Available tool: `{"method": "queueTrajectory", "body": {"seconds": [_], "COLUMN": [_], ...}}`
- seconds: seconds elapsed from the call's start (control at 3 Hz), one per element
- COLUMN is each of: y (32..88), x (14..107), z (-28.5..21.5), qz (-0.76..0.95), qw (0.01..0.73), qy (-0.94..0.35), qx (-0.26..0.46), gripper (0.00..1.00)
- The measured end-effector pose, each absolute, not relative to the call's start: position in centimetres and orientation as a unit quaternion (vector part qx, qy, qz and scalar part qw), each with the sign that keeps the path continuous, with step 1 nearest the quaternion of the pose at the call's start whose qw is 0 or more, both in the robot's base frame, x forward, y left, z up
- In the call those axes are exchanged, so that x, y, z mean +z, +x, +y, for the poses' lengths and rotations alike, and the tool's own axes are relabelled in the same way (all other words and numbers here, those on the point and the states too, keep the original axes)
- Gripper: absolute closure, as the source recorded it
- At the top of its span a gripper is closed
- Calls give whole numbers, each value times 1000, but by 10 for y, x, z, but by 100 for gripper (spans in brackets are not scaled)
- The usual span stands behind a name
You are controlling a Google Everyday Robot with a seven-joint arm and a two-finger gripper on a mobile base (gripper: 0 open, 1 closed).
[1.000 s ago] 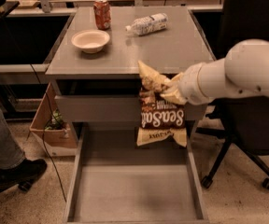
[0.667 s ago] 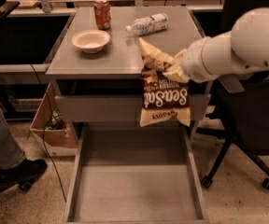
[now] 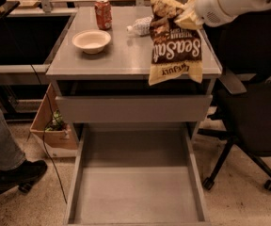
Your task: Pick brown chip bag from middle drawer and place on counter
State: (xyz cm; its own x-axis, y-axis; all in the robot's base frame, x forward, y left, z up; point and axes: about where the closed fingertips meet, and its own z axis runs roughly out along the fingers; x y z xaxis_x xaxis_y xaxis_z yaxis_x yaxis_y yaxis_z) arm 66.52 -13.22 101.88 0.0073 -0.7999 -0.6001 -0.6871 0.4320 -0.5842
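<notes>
My gripper (image 3: 188, 17) is at the upper right, at the end of the white arm, shut on the top of the brown chip bag (image 3: 175, 48). The bag hangs upright with its "Sea Salt" lettering facing me and its pale yellow band at the bottom. It is held over the right front part of the counter (image 3: 121, 60), and its lower end overlaps the counter's front edge. The middle drawer (image 3: 135, 192) is pulled wide open below, and its flat grey floor is bare.
On the counter stand a white bowl (image 3: 91, 40), a red soda can (image 3: 103, 13) and a clear plastic bottle (image 3: 139, 26) lying behind the bag. The drawer with the tall front panel (image 3: 133, 108) sits above the open one. An office chair (image 3: 253, 126) is at the right; a cardboard box (image 3: 51, 128) and a person's leg (image 3: 3, 149) are at the left.
The arm has lifted the bag up and back, from in front of the upper drawer to above the counter's right side. The view of the cabinet is the same.
</notes>
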Motion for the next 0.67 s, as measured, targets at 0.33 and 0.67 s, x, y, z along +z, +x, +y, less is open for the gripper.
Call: {"method": "queueTrajectory", "body": {"seconds": [0.33,0.67], "y": [702,711], "x": [1033,1066], "z": [-138,-145], "qz": [688,676], "qw": [473,497], "qy": [-547,-539], "qx": [-64,-77], "gripper": [100,100]}}
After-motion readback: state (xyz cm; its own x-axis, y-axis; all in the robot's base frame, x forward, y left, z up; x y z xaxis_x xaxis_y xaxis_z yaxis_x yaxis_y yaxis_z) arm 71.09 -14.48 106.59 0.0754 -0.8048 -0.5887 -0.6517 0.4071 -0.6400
